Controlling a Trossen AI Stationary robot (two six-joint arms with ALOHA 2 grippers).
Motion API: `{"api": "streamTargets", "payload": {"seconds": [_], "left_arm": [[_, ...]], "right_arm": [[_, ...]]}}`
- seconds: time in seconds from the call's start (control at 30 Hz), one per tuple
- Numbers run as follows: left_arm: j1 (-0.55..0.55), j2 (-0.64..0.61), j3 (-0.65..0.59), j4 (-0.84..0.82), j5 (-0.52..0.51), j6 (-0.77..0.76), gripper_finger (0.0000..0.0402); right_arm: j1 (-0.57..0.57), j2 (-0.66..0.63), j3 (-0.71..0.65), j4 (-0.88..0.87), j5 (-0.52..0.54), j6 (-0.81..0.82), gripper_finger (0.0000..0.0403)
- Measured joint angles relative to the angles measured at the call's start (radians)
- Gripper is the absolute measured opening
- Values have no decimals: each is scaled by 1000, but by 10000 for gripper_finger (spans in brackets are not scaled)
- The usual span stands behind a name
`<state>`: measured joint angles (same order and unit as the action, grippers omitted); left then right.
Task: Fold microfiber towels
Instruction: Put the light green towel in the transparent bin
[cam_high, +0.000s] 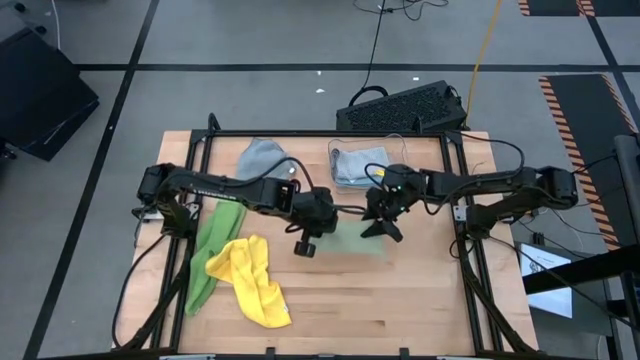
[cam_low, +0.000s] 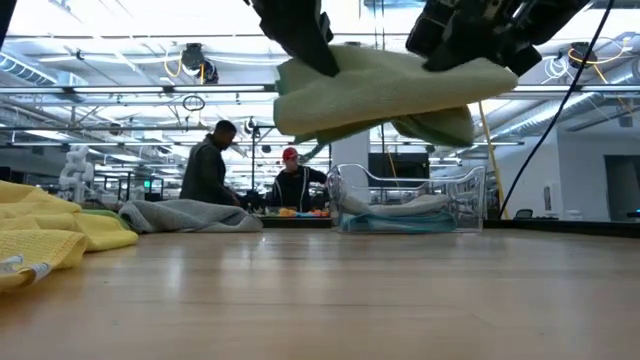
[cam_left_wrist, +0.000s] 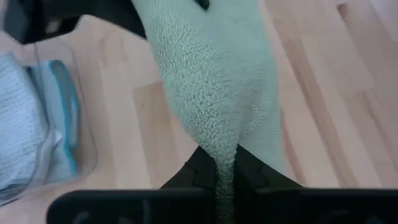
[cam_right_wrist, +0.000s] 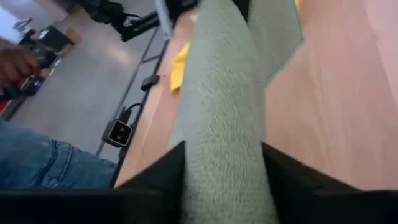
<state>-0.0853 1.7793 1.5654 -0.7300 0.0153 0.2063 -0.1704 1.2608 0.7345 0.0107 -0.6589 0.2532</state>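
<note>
A sage green towel (cam_low: 380, 90) hangs in the air over the middle of the table, stretched between my two grippers. My left gripper (cam_low: 310, 50) is shut on its left end and my right gripper (cam_low: 470, 45) is shut on its right end. From above, the towel (cam_high: 355, 243) shows as a pale patch below both grippers. In the left wrist view the towel (cam_left_wrist: 211, 81) widens away from my left gripper (cam_left_wrist: 227, 168). In the right wrist view it is a thick roll (cam_right_wrist: 224, 106) running away from my right gripper (cam_right_wrist: 224, 180). My left gripper pinches a thin, bunched bit of the towel's left end (cam_left_wrist: 225, 163) between its two fingers, coming slanting down from the table's left. The towel runs away from the fingers, clear of the table. My right gripper has a thick roll of the towel (cam_right_wrist: 224, 171) between its two fingers (cam_right_wrist: 171, 171), several layers together. The fingers come nearly level from the table's right side. The towel's right end sags below them, clear of the table.
A clear bin (cam_high: 360, 165) with folded cloths stands at the far middle, and a grey towel (cam_high: 262, 158) lies left of it. A bright green towel (cam_high: 215, 250) and a yellow towel (cam_high: 255, 280) lie at the near left. People stand beyond the table (cam_low: 210, 165).
</note>
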Motion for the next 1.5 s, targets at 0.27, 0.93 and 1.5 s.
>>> {"api": "streamTargets", "payload": {"seconds": [0.27,0.93,1.5], "left_arm": [[67,0,28,42,-1,7,12],[478,58,63,355,185,203,31],[582,261,63,404,366,137,42]], "right_arm": [[-68,-107,-1,-58,3,69,19],[-561,42,357,-501,81,-247,20],[-674,303,391,-534,120,-401,21]]}}
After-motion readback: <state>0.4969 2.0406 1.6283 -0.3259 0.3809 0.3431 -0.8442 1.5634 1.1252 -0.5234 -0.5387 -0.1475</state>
